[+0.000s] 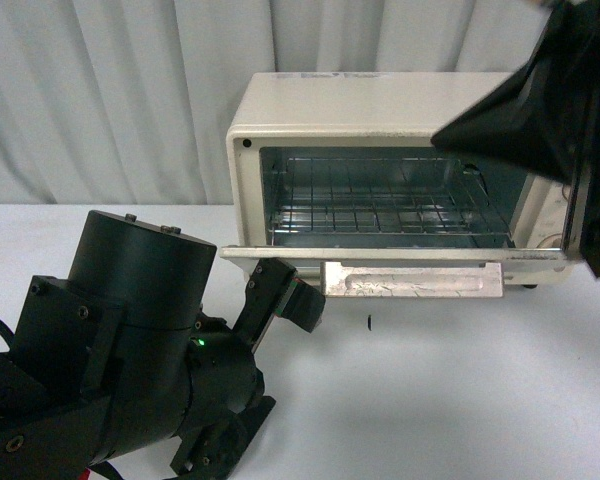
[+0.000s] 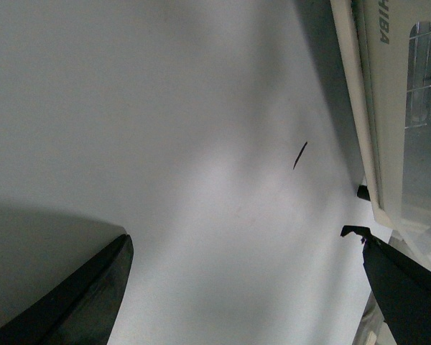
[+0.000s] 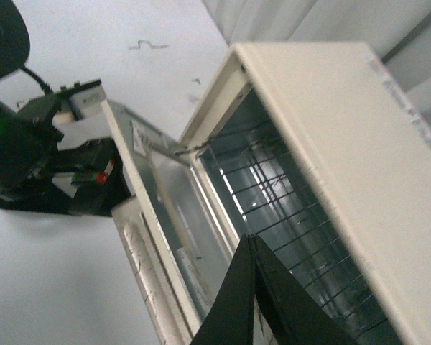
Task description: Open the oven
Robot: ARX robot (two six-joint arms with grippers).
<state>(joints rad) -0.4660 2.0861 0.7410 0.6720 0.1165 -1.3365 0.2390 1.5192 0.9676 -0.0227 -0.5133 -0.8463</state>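
The cream oven point(image 1: 310, 105) stands at the back of the white table, its door point(image 1: 270, 255) folded down flat. The wire rack point(image 1: 380, 200) shows inside. The silver bar handle point(image 1: 412, 280) points toward me. My left gripper point(image 1: 285, 295) is open and empty, just below the door's left front corner; the left wrist view shows its fingers point(image 2: 388, 277) wide apart beside the oven point(image 2: 399, 93). My right gripper point(image 3: 250, 241) is shut and empty, held above the open door point(image 3: 169, 208) in front of the cavity point(image 3: 287, 194); it shows as a dark shape at the upper right of the front view point(image 1: 520, 110).
White table point(image 1: 460, 390) spreads in front of the oven, with a small dark mark point(image 1: 368, 322) on it, also in the left wrist view point(image 2: 299, 154). A pleated grey curtain point(image 1: 110, 90) hangs behind. The left arm's bulky body point(image 1: 130, 340) fills the lower left.
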